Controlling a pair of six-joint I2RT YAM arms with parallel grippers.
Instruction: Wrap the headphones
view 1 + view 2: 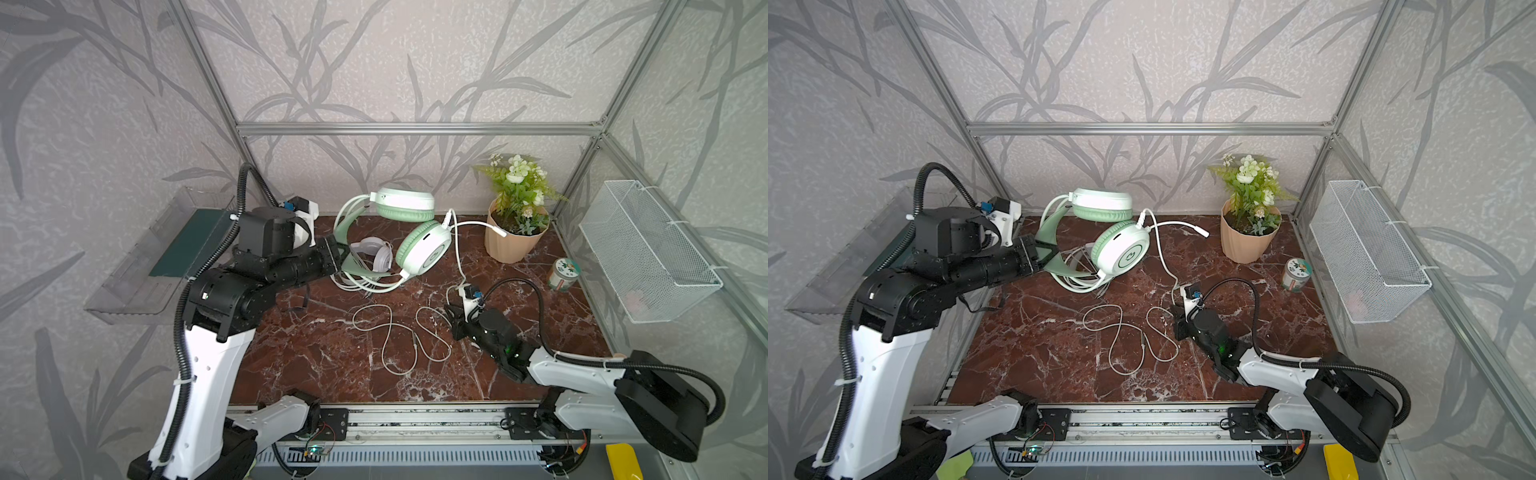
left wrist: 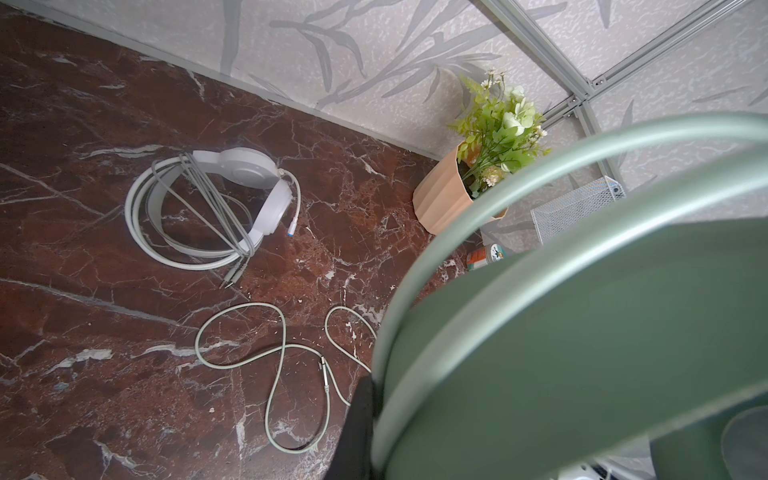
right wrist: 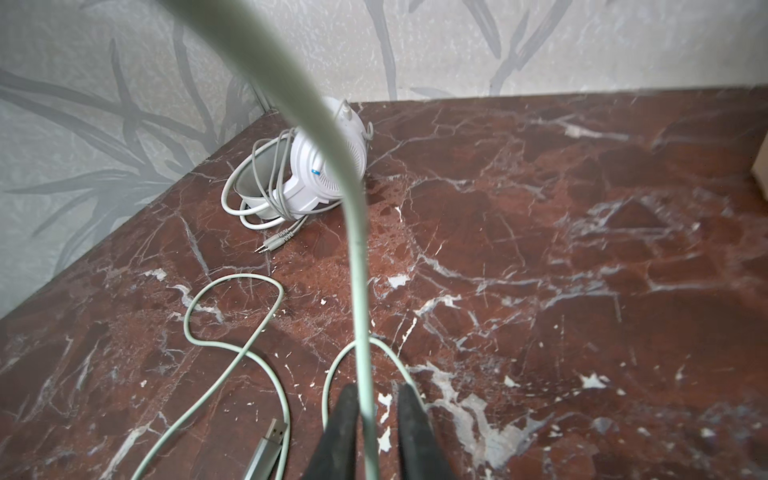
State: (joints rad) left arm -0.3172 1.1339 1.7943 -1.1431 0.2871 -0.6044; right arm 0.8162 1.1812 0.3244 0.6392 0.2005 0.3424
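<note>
Red-brown marble tabletop [image 1: 316, 353] fills the lower middle of both top views, with leaf-patterned walls [image 1: 374, 62] behind. At centre left the left gripper [image 1: 338, 254] is clamped tight on the headband of the mint green headset [image 1: 424, 249], holding it up with its earcups toward the upper middle. Beneath it the white headset [image 2: 249, 168] lies flat, its grey cord [image 2: 212, 199] wound across the band. The mint cable [image 3: 356, 291] drops from the lower earcup to the right gripper [image 3: 376, 392], right of centre. Its jaws stand slightly apart with the cable between them, against one finger. The rest lies in loose loops mid-table. A potted plant [image 1: 515, 232] stands upper right.
</note>
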